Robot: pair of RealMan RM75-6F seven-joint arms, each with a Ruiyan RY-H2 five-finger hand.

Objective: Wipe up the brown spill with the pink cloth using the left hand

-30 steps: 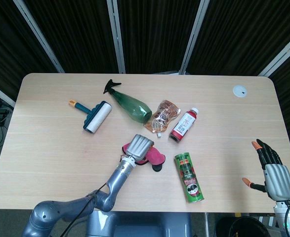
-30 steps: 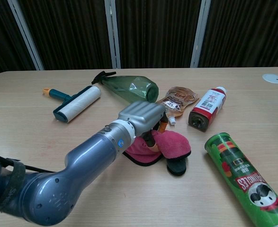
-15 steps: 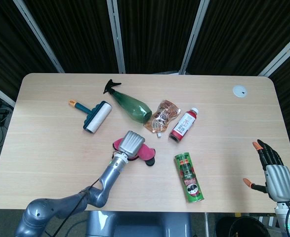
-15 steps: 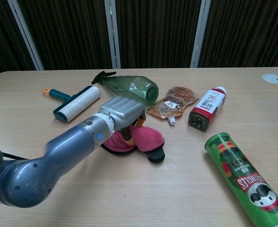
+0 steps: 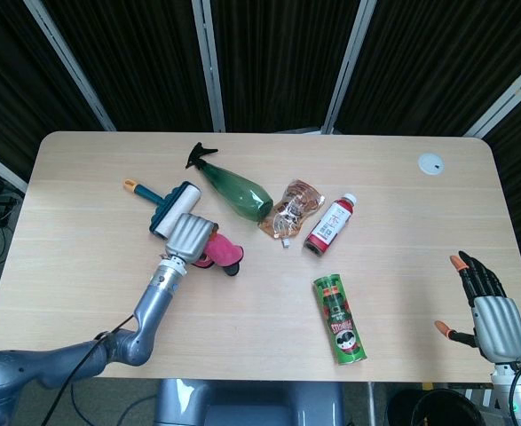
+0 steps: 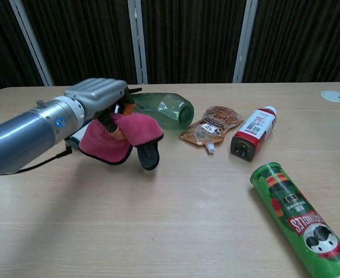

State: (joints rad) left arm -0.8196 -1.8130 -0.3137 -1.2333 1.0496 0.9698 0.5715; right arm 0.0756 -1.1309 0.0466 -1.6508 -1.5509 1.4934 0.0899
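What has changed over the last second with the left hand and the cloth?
The left hand, gripping the pink cloth throughout, has swept leftward across the table and lifted it, so the cloth now hangs off the surface near the lint roller. The right hand, spray bottle, pouch, drink bottle and chip can stayed put.

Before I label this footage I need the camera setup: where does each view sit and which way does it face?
Head view: high above the near table edge, looking steeply down on the whole table; shows the left hand gripping the pink cloth, and the right hand at the lower right.
Chest view: low, looking across the tabletop toward the dark curtains; shows only the left hand.
Both share the cloth, the green bottle and the green can.
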